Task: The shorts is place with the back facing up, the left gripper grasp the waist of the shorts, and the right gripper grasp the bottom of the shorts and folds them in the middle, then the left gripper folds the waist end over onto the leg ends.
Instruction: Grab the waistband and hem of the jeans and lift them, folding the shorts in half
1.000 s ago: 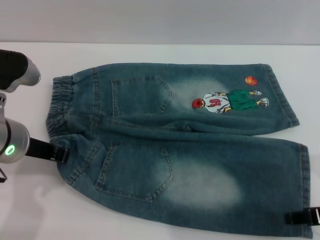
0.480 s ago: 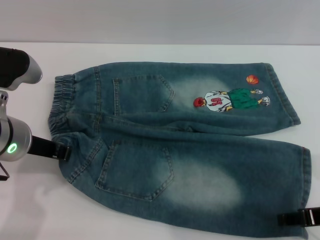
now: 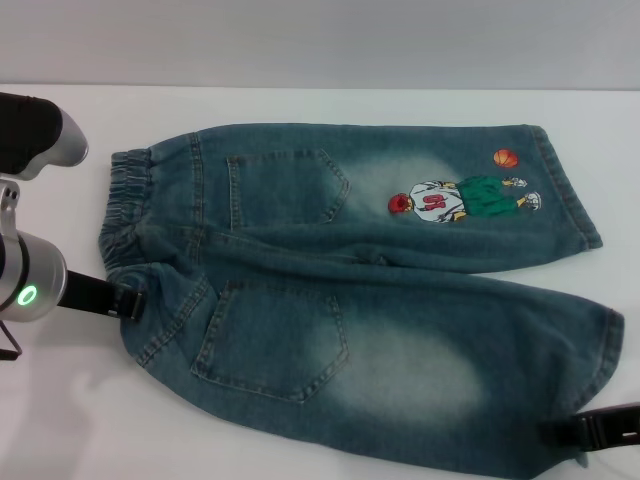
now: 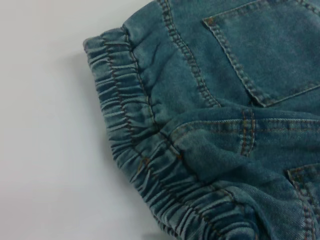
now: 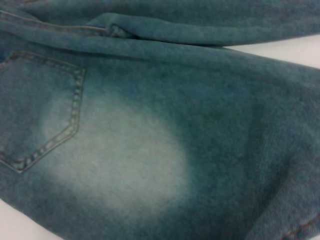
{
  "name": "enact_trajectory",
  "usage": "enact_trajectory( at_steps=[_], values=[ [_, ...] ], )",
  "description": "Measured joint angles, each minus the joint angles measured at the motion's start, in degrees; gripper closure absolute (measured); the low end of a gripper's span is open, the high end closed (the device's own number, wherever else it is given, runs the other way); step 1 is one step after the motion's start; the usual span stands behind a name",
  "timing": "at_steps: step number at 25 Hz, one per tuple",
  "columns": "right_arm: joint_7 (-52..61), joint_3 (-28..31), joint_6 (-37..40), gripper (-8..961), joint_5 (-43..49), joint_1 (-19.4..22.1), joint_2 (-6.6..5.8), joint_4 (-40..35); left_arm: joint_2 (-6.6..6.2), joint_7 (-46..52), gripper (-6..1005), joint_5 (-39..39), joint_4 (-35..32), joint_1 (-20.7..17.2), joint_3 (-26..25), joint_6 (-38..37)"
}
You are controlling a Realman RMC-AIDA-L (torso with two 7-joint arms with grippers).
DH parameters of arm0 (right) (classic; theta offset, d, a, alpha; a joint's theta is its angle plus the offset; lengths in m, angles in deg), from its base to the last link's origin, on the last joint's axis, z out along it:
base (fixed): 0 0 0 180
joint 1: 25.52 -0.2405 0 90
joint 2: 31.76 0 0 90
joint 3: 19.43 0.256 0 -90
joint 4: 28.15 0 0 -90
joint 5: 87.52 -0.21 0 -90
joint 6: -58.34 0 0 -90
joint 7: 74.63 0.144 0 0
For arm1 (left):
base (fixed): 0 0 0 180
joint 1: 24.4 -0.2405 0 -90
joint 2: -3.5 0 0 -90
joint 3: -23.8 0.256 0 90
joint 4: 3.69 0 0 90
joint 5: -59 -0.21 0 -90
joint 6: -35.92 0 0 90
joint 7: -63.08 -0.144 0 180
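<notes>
The shorts [image 3: 350,290] were spread flat on the white bench [image 3: 60,420], pockets up. The waist [image 3: 125,215] was pinched by the left tool [image 3: 130,300]. The near leg hem [image 3: 605,380] was met by the right tool [image 3: 560,435]; its grip could not be told.

One shorts [image 3: 350,290], two end effectors.

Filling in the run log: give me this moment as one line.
shorts: flat, back up, unfolded | left gripper: at waist of the shorts, near-side corner | right gripper: at near leg hem | table: white
</notes>
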Motion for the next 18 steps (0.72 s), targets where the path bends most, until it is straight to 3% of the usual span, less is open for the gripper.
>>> enact_trajectory(
  at_steps=[3, 10, 18],
  values=[
    [-0.28, -0.06, -0.03, 707, -0.83, -0.44, -0.07, -0.22, 0.00, 0.00, 797, 0.00, 0.04, 0.00, 0.00, -0.03],
    [-1.17, 0.36, 1.26, 833, -2.43, -1.22, -0.16, -0.64, 0.00, 0.01, 796, 0.00, 0.03, -0.11, -0.23, -1.04],
    [-7.43, 1.09, 10.66, 933, -8.95, -0.91, -0.16, 0.20, 0.00, 0.69, 797, 1.07, 0.40, -1.82, -0.50, -5.41]
  ],
)
